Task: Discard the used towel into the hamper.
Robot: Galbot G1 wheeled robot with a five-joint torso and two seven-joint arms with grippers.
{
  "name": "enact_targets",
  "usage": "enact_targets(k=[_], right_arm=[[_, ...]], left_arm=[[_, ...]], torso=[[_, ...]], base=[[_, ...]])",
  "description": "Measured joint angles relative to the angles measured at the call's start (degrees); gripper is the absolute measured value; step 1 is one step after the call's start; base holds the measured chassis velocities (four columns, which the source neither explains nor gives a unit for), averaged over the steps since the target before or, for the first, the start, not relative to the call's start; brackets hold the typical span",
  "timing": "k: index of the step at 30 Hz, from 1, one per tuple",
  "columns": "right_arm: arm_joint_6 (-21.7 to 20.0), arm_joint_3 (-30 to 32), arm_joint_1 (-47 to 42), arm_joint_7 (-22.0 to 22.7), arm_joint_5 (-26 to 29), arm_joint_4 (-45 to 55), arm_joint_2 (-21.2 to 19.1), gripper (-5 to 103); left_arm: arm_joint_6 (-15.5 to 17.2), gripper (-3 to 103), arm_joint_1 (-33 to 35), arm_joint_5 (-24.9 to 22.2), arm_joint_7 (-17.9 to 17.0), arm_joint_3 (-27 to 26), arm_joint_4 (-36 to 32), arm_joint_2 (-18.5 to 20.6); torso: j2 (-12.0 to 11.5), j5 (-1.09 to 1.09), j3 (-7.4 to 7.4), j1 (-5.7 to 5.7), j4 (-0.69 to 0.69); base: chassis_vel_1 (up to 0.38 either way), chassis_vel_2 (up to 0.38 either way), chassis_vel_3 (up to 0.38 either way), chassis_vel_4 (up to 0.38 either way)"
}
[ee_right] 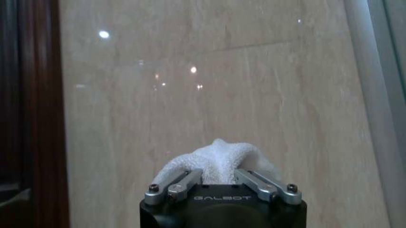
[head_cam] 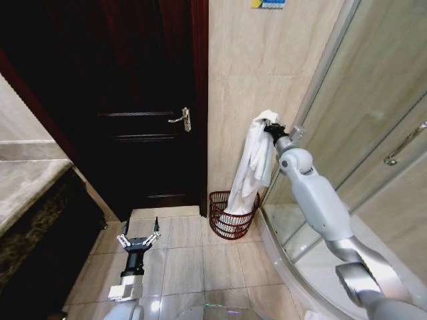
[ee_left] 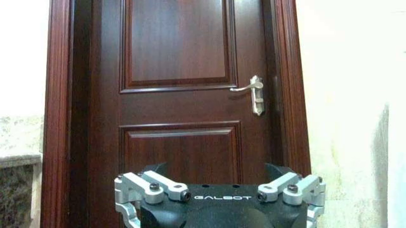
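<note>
White terry towel [head_cam: 253, 167] hangs in a long drape from the right gripper [head_cam: 269, 129], whose fingers are clamped on its top fold; the wrist view shows the cloth [ee_right: 219, 159] bunched between them. Its lower end dips into the hamper [head_cam: 233, 215], a reddish-brown wire basket on the tiled floor [head_cam: 193, 260] against the beige wall [head_cam: 247, 67], between the dark wooden door [head_cam: 147, 100] and the glass shower screen [head_cam: 373, 100]. The left gripper [head_cam: 139, 238] hangs low over the floor near the door, fingers spread apart and holding nothing.
</note>
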Motion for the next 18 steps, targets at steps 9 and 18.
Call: enact_targets(k=[9,18], right_arm=[[1.3,2.6,-7.1,-1.9,-3.0,4.0,0.5,8],[1.8,5.0,-11.3,-2.9,-4.1,6.3,1.0,8]], left_arm=[[-0.3,100,0.0,0.0,0.0,0.1,0.3,0.0],[-0.8,100,0.1,0.2,0.0,0.4,0.4,0.0]], torso=[[-2.3,0.00,-1.34,-1.00,-0.01],[-4.7,-0.01,-2.71,-2.03,0.00]], base=[[0.000,0.000,0.000,0.000],[0.000,0.000,0.000,0.000]])
